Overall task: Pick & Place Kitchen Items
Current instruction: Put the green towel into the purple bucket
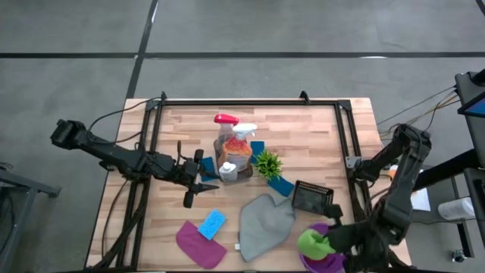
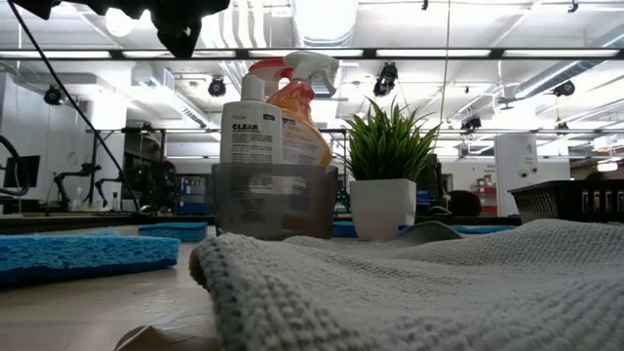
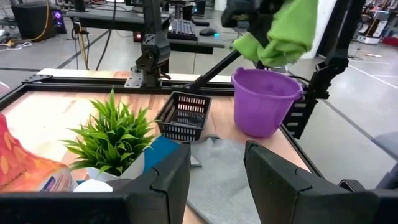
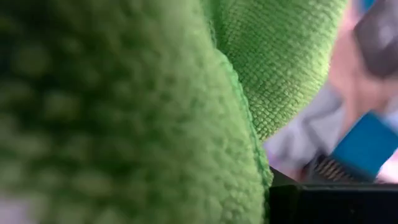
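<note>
Green cloth (image 3: 283,31) above purple bucket (image 3: 264,102), right pincer (image 1: 324,244).

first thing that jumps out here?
The right gripper, shut on the green cloth, holds it over the purple bucket at the table's near right corner. Mid-table, two spray bottles stand in a clear bin beside the spiky plant, with the left gripper open beside them.

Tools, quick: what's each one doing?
Left tool: open, holding nothing.
Right tool: shut on the green cloth over the purple bucket.
</note>
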Controlling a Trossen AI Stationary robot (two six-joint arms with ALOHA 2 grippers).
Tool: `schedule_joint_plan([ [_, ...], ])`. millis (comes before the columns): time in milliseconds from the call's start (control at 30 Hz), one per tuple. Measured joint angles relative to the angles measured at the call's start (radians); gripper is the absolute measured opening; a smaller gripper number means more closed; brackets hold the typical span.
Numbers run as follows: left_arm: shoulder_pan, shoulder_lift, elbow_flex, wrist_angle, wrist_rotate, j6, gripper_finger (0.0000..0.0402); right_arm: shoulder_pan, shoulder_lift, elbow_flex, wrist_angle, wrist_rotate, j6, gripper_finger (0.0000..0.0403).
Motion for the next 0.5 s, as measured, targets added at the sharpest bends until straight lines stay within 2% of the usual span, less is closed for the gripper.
schedule_joint_plan([
  [200, 0.0, 0.0, 0.0, -0.007, -0.008, 0.002, 0.0155, 0.0, 0.151, 0.156, -0.235, -0.128, 0.158, 0.0018],
  [300, 0.0, 0.0, 0.0, -0.007, -0.008, 0.003, 0.0155, 0.0, 0.204, 0.192, -0.336, -0.154, 0.222, 0.0018],
  [500, 0.0, 0.0, 0.0, -0.007, -0.011, 0.014, 0.0155, -0.003, 0.235, 0.202, -0.363, -0.168, 0.247, 0.0018],
])
